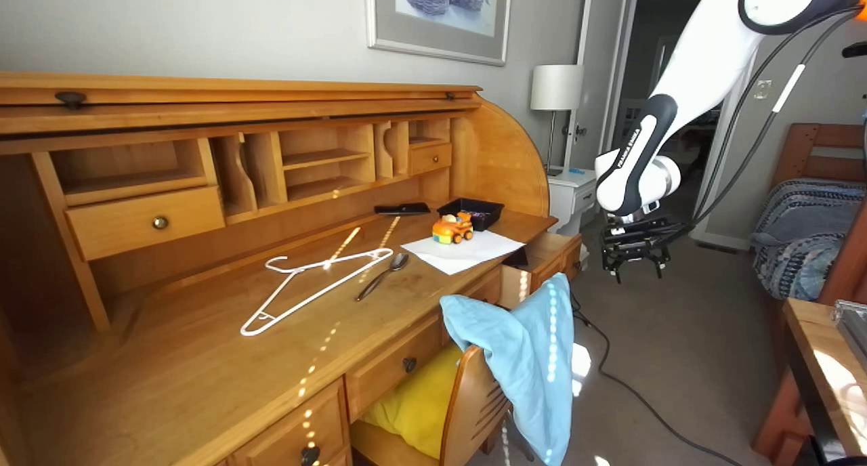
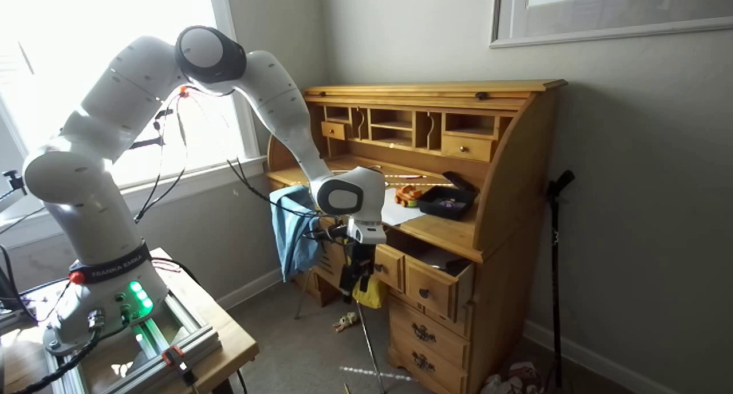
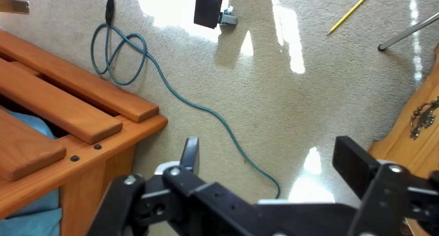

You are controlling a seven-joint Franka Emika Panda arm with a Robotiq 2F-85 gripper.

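My gripper (image 1: 639, 275) hangs above the carpet beside the roll-top desk (image 1: 169, 385), its jaws wide apart. Nothing sits between the black fingers (image 3: 355, 164) in the wrist view; only floor and a green cable (image 3: 219, 117) show far below. On the desktop lie a white hanger (image 1: 315, 296) and a dark-handled spoon (image 1: 398, 263). An orange toy truck (image 1: 452, 230) stands on white paper (image 1: 460, 256), next to a black tray (image 2: 444, 211) with small things inside. Closest to the gripper, a desk drawer (image 2: 429, 291) is pulled out, with dark items in it.
A chair with a yellow cushion (image 1: 416, 405) and a blue cloth (image 1: 521, 337) over its back stands at the desk. A wooden bed frame (image 3: 103, 164) is at the left of the wrist view. A pencil (image 3: 349, 12) and a small toy (image 2: 345, 321) lie on the floor.
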